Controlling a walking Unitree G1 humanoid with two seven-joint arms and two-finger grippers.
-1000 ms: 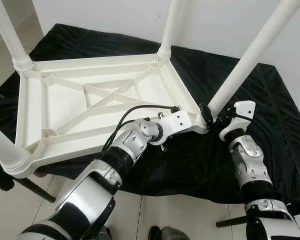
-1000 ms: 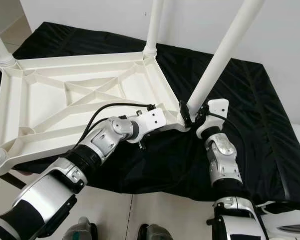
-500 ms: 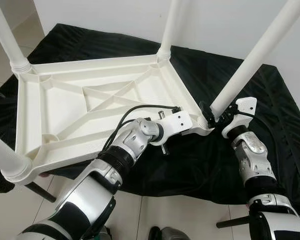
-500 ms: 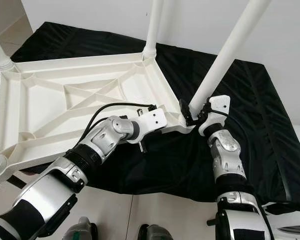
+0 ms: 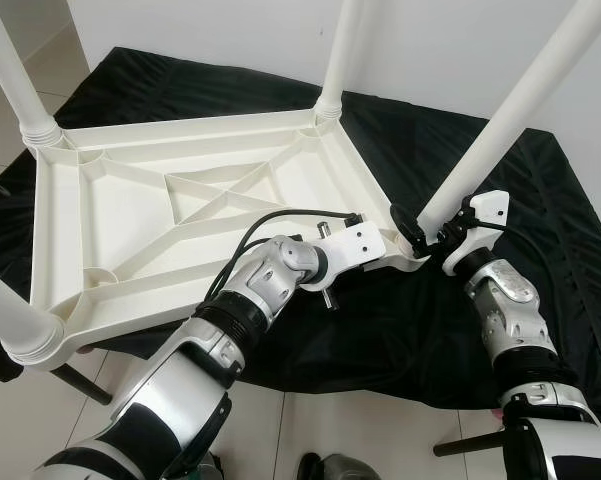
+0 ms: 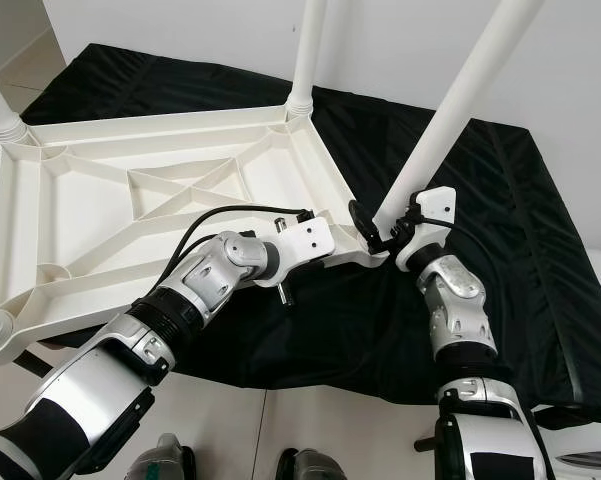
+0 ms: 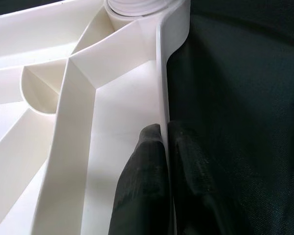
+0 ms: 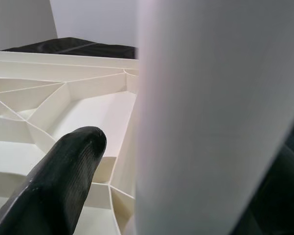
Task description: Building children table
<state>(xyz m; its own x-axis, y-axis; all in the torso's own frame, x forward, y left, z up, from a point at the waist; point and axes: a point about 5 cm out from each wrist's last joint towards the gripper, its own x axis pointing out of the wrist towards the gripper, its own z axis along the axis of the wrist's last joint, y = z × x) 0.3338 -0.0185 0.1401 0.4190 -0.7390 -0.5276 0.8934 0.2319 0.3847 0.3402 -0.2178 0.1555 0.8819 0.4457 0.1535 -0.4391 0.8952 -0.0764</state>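
A white plastic tabletop (image 5: 130, 215) lies upside down on a black cloth (image 5: 380, 330). Legs stand up at its far left corner (image 5: 15, 75), far corner (image 5: 338, 50) and near left corner (image 5: 5, 300). The fourth leg (image 5: 500, 130) rises tilted from the near right corner. My right gripper (image 6: 383, 222) straddles the base of that leg, open, with a gap showing between one finger (image 8: 63, 171) and the leg (image 8: 205, 122). My left gripper (image 7: 164, 129) is shut on the thin rim wall (image 7: 161, 73) just beside that corner, one finger on each side.
The cloth covers a low platform against a white wall (image 5: 430, 50). Tiled floor (image 5: 310, 430) lies in front of it. A dark bar (image 5: 80, 385) sticks out under the cloth at the near left. A white object (image 6: 580, 455) sits at the near right.
The right gripper's finger has spread away from the base of the leg, and that wrist has shifted slightly right. The left gripper still pinches the rim.
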